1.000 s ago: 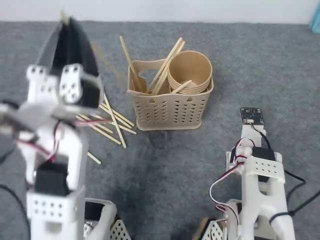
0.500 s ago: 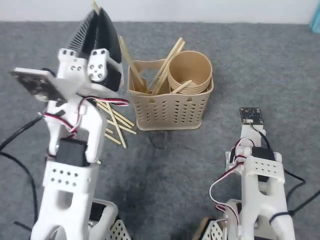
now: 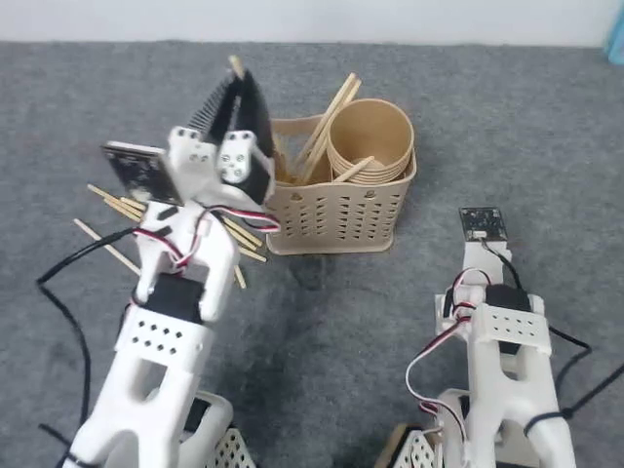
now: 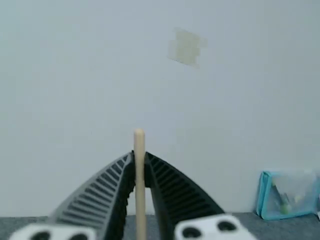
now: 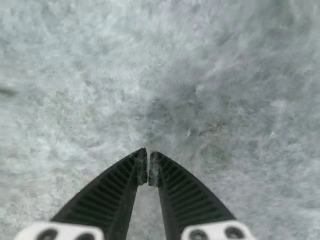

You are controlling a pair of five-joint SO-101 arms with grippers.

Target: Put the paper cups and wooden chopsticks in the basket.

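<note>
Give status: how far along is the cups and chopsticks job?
Done: paper cups and several chopsticks sit in the basket. In hand: the left end effector is shut on one chopstick, raised beside the basket. Left: loose chopsticks on the grey mat. The right end effector is shut, empty.

Nothing written, no number and no sign can be read. The small circuit board [image 3: 142, 168] just beside the basket [image 3: 336, 210] has markings too small to make out. So does the second board [image 3: 484, 222], which lies apart from the basket on its other side. The pale patch [image 4: 187, 46] on the wall [image 4: 75, 75] looks blank, and the blue pouch [image 4: 287, 194] shows no legible print.
</note>
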